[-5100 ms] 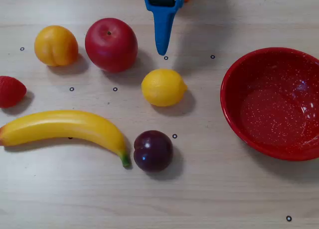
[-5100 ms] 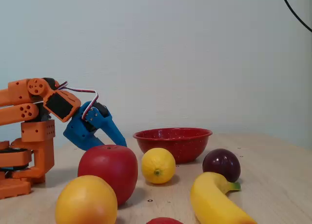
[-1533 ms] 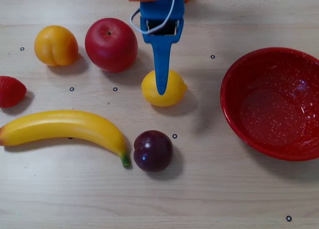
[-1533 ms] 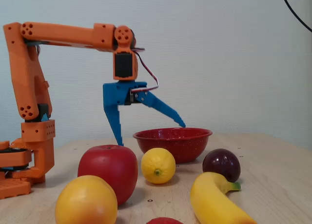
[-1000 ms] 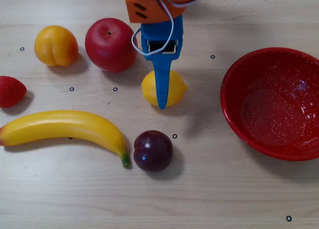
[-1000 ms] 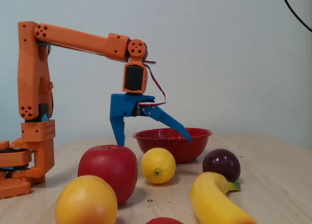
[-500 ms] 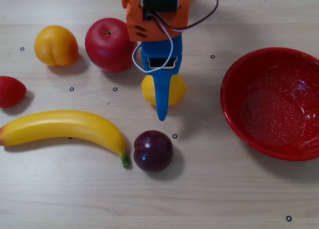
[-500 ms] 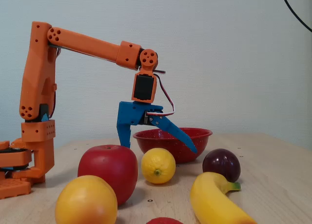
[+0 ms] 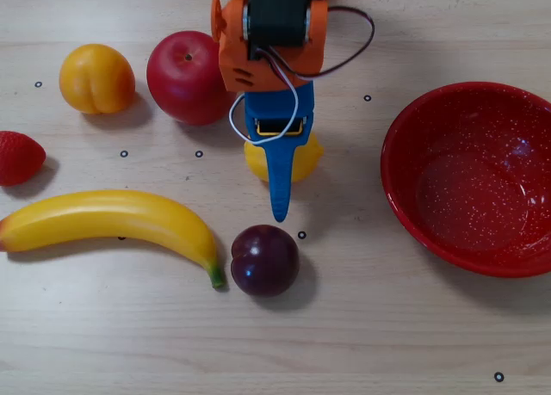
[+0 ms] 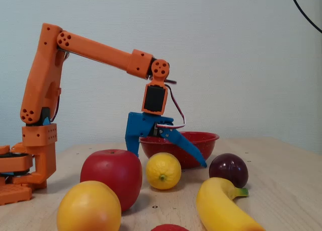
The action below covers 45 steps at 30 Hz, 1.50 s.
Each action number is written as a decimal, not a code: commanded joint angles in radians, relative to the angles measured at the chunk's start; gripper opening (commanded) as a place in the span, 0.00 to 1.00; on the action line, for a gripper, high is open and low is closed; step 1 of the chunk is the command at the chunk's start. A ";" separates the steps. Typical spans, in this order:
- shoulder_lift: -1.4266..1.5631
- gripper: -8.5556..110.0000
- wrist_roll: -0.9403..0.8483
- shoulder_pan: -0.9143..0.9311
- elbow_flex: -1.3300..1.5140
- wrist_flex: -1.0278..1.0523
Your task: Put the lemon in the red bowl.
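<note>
fixed view | gripper (image 10: 168, 159) spread wide, straddling above lemon (image 10: 163, 171) | nothing held

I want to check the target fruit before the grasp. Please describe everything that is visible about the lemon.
The lemon is small, bright yellow and oval, with a smooth, slightly glossy skin and a small dark nub facing the fixed view. It lies on the wooden table, between the red apple and the red bowl, apart from both. In the overhead view the open gripper hangs above and covers its middle. Whether a finger touches it cannot be told.
</note>
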 commanded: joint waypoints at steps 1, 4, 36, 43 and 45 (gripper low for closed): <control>0.037 0.58 -0.021 0.037 -0.087 -0.014; 0.023 0.58 -0.020 0.037 -0.097 -0.014; -0.067 0.55 -0.015 0.038 -0.120 -0.061; -0.074 0.53 -0.015 0.034 -0.121 -0.060; -0.074 0.52 -0.014 0.034 -0.121 -0.058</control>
